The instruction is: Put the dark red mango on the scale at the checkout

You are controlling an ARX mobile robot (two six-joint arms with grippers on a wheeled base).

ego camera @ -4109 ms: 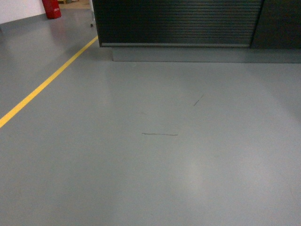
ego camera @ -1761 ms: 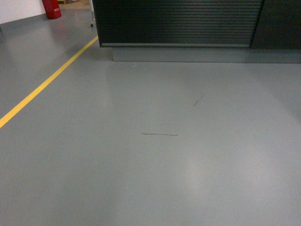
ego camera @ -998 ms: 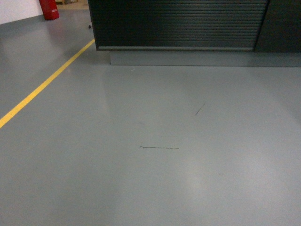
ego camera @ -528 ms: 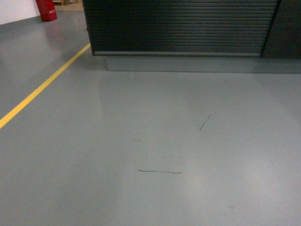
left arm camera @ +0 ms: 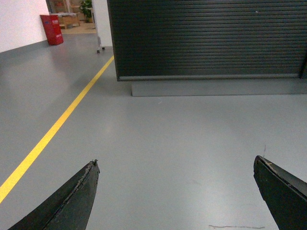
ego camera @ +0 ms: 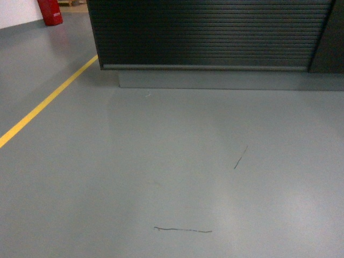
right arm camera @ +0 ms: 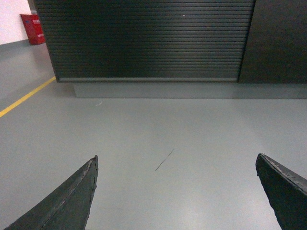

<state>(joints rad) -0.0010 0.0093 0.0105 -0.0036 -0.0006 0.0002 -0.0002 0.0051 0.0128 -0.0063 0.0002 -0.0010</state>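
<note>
Two end effectors were visible to me, each only through its own wrist camera. The left end effector (left arm camera: 175,191) had its jaws spread wide, with nothing between them but grey floor (left arm camera: 182,139). The right end effector (right arm camera: 175,191) was likewise spread wide and held nothing. Neither arm appeared in my head view.

The checkout (ego camera: 209,32) stood ahead of the rig, across a stretch of open floor. I could see only its black, horizontally ribbed front and the grey plinth (ego camera: 215,80) beneath it. Its tabletop lay above the upper edge of all three views, so I could not locate the scale or the dark red mango; neither showed in any view.

In the head view, a yellow line (ego camera: 45,102) ran diagonally across the floor at left, passing the left corner of the checkout. A red cabinet (ego camera: 49,11) stood against the white wall at far upper left. Two thin dark marks lay on the floor: a short slanted scuff (ego camera: 240,157) at right of centre and a longer horizontal scuff (ego camera: 183,230) near the bottom edge. A plain dark panel (right arm camera: 280,40) adjoined the ribbed front on its right.
</note>
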